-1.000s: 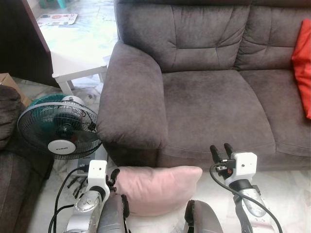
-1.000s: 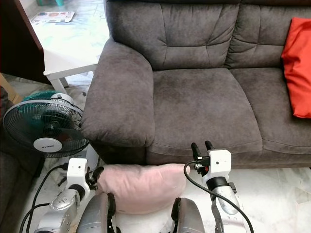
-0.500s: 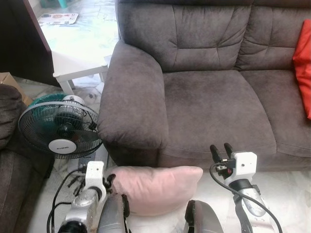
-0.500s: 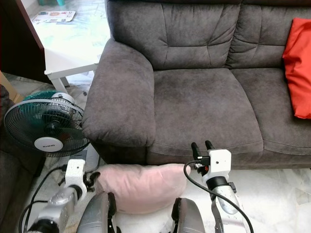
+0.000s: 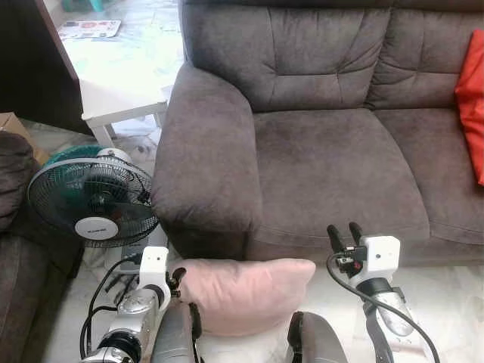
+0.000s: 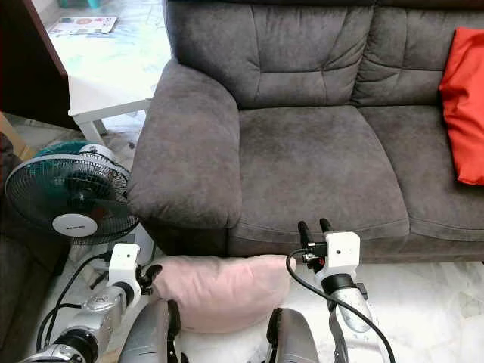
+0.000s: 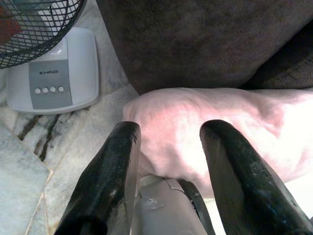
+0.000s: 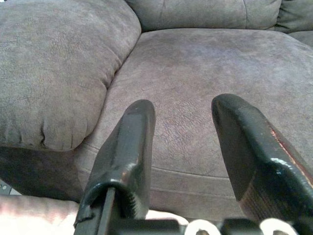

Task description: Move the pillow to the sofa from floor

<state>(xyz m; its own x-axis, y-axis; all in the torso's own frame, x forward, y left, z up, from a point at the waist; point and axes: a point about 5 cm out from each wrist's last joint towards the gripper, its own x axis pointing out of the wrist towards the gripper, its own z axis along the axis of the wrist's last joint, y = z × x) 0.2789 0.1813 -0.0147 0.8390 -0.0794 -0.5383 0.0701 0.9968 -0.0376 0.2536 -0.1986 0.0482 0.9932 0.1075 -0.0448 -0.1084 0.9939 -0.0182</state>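
The pale marble-patterned floor (image 5: 446, 302) carries a pink pillow (image 5: 246, 291), lying at 6 o'clock against the foot of the grey sofa (image 5: 302, 144). At 9 o'clock stands a fan (image 5: 92, 200) with a white base, black cables (image 5: 102, 291) trailing beside it. At 11 o'clock a white bench (image 5: 121, 102) stands beside the sofa's armrest. On the sofa seat, at 3 o'clock, rests a red cushion (image 6: 463, 106).
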